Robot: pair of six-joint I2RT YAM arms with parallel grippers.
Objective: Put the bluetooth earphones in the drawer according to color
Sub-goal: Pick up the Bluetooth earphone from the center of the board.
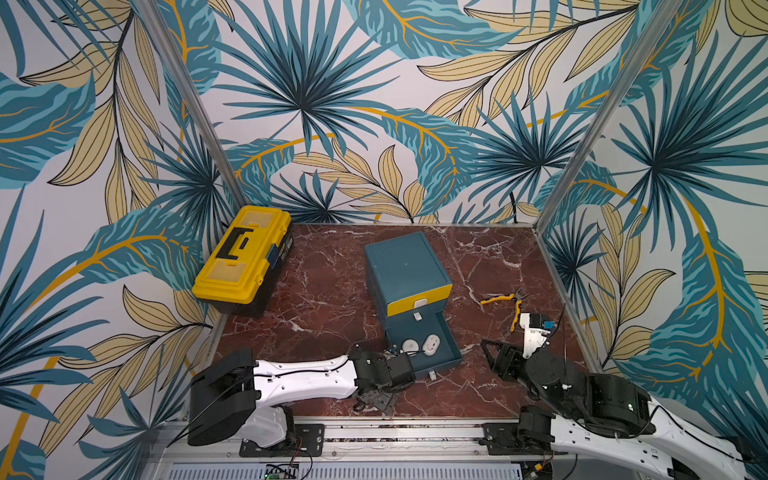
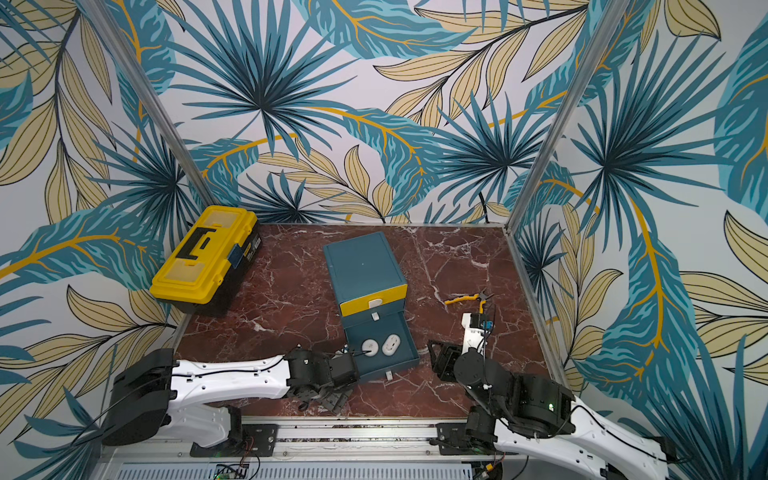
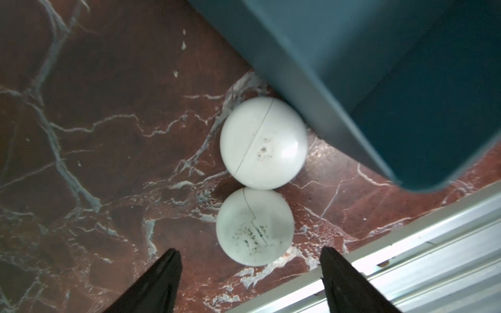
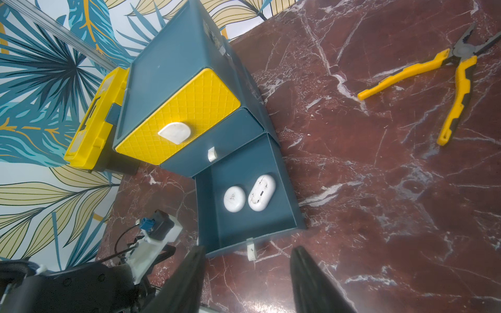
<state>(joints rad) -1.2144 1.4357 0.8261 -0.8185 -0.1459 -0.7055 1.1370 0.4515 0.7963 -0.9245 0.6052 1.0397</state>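
Closest to the lens in the left wrist view, the left pincer [image 3: 250,249] sits at the bottom edge of the frame, its 2 black fingers [image 3: 162,281] spread wide and gripping nothing. Just past the tips, at lower centre, a smooth white rounded earphone case [image 3: 254,226] lies on the red-brown marble tabletop [image 3: 95,162] with a gap to each finger. Another white case [image 3: 263,142] sits at centre frame, touching it as far as can be seen, close against the corner of the pulled-out teal bottom drawer [image 3: 339,81]. In both top views the teal plastic box-shaped cabinet of 3 drawers [image 1: 405,270] stands at centre frame. Its bottom drawer is drawn toward the lower edge and holds 2 more white cases side by side, a round-looking case [image 1: 409,345] and a longer oval case [image 1: 431,344]. The left arm [image 1: 307,374] reaches in from the lower left and hides the 2 cases on the tabletop. In the right wrist view the right pincer [image 4: 249,248] has its fingers parted and empty at the bottom edge, just short of the drawer's white tab handle [image 4: 252,253]. A yellow-and-black plastic toolbox [image 1: 243,257] sits at upper left of the tabletop, and yellow-handled pliers [image 1: 498,298] lie at right.
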